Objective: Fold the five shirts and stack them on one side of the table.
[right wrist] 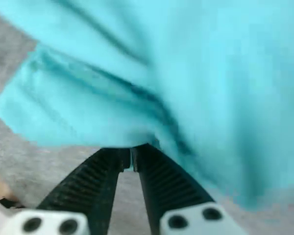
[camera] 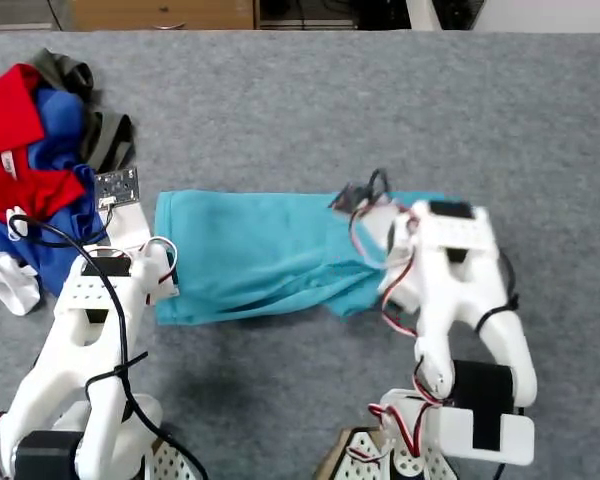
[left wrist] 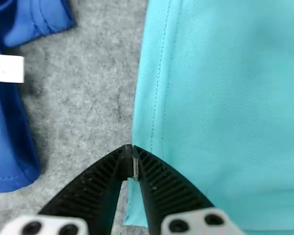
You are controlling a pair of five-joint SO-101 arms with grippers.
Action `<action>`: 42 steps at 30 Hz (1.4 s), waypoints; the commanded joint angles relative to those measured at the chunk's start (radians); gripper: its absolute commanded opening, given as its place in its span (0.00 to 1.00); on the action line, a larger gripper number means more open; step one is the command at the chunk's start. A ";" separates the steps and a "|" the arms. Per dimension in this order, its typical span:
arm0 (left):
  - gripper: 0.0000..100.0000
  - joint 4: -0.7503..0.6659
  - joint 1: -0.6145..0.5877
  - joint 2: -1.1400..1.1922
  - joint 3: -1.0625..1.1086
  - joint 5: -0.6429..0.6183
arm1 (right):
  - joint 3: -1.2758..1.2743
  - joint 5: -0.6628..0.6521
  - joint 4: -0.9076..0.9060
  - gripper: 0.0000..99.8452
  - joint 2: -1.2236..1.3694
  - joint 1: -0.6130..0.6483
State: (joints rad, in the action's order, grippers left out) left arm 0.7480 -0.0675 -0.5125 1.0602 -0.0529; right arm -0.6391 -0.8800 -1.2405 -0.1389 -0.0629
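A teal shirt lies in a long strip across the middle of the grey table. My left gripper is at the strip's near left corner. In the left wrist view the left gripper is shut on the hem of the teal shirt, with a sliver of cloth between its jaws. My right gripper is at the strip's right end, where the fabric bunches up. From the right wrist view the right gripper is shut on a fold of the teal shirt.
A loose pile sits at the table's left edge: a red shirt, a blue shirt, a dark shirt and a white one. The blue shirt lies close beside my left gripper. Open grey table stretches behind and to the right.
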 commanded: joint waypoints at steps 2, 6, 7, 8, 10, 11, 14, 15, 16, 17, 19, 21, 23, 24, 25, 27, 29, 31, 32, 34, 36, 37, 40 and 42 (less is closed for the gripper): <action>0.02 -0.006 0.014 -0.025 -0.002 0.002 | 0.216 -0.006 -0.035 0.00 -0.001 -0.038; 0.02 -0.006 0.014 -0.025 -0.002 0.002 | 0.343 -0.006 -0.035 0.00 0.048 -0.010; 0.02 -0.006 0.014 -0.025 -0.002 0.002 | 0.375 -0.006 -0.035 0.00 0.076 -0.007; 0.02 -0.006 0.014 -0.025 -0.002 0.002 | 0.410 -0.006 -0.035 0.00 0.107 -0.001; 0.02 -0.006 0.014 -0.025 -0.002 0.002 | 0.483 -0.006 -0.035 0.00 0.179 0.004; 0.02 -0.006 0.014 -0.025 -0.002 0.002 | 0.521 -0.006 -0.035 0.00 0.214 0.004; 0.02 -0.006 0.014 -0.025 -0.002 0.002 | 0.631 -0.006 -0.031 0.00 0.332 0.005; 0.02 -0.006 0.014 -0.025 -0.002 0.002 | 0.670 -0.008 -0.035 0.00 0.369 0.008; 0.02 -0.006 0.014 -0.025 -0.002 0.002 | 0.704 -0.008 -0.035 0.00 0.401 0.013; 0.02 -0.006 0.014 -0.025 -0.002 0.002 | 0.733 -0.008 -0.037 0.01 0.430 0.016; 0.02 -0.006 0.014 -0.024 -0.002 0.002 | 0.779 -0.008 -0.038 0.03 0.476 0.025; 0.02 -0.006 0.014 -0.024 -0.002 0.002 | 0.789 -0.008 -0.044 0.11 0.487 0.033; 0.02 -0.008 0.014 -0.024 -0.002 0.002 | 0.797 -0.008 -0.060 0.18 0.486 0.039; 0.02 -0.008 0.014 -0.024 -0.002 0.002 | 0.800 -0.008 -0.066 0.21 0.479 0.041; 0.02 -0.008 0.014 -0.024 -0.002 0.002 | 0.803 -0.008 -0.077 0.23 0.466 0.039; 0.02 -0.008 0.014 -0.024 -0.002 0.002 | 0.803 -0.017 -0.100 0.24 0.430 0.038; 0.02 -0.008 0.014 -0.024 -0.002 0.002 | 0.800 -0.037 -0.155 0.21 0.386 0.036; 0.02 -0.008 0.014 -0.024 -0.002 0.002 | 0.777 -0.057 -0.226 0.10 0.341 0.042; 0.02 -0.008 0.014 -0.024 -0.002 0.002 | 0.751 -0.064 -0.256 0.02 0.318 0.047; 0.02 -0.008 0.014 -0.025 -0.002 0.002 | 0.664 -0.069 -0.269 0.03 0.274 0.067; 0.02 -0.008 0.014 -0.025 -0.002 0.002 | 0.549 -0.064 -0.219 0.00 0.229 0.091; 0.02 -0.009 0.014 -0.025 -0.002 0.002 | 0.487 -0.063 -0.183 0.01 0.208 0.107; 0.02 -0.009 0.014 -0.025 -0.002 0.002 | 0.337 -0.018 -0.061 0.00 0.166 0.163; 0.02 -0.009 0.014 -0.027 -0.002 0.002 | 0.288 0.028 -0.005 0.00 0.163 0.203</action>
State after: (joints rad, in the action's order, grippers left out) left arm 0.7480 -0.0675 -0.5125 1.0602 -0.0529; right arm -0.2831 -0.9060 -1.3341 0.0913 0.0829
